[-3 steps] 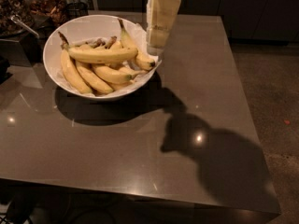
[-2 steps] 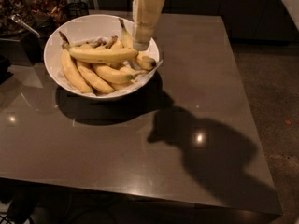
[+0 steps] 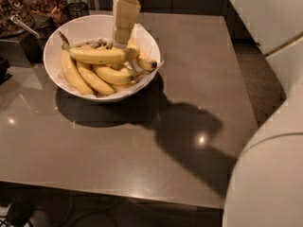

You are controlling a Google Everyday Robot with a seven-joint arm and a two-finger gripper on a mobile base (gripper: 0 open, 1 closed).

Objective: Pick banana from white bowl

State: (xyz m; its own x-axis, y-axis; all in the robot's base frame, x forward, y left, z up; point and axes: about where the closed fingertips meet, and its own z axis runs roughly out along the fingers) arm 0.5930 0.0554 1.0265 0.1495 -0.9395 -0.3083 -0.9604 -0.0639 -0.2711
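The white bowl stands at the table's far left and holds several yellow bananas on thin white paper. The long, nearly straight banana with a dark stem lies crosswise on top of the pile. My gripper comes down from the top of the view into the bowl, its tip just above the right end of that banana. Shorter, curved bananas lie under and in front of it.
The bowl sits on a grey-brown table. Dark containers with snacks and a utensil stand at the back left beyond the bowl. The robot's pale body fills the right edge. The arm's shadow falls across the table's middle.
The gripper has moved left from the bowl's right rim to over the bowl's middle, above the top banana. The arm's shadow has shifted with it.
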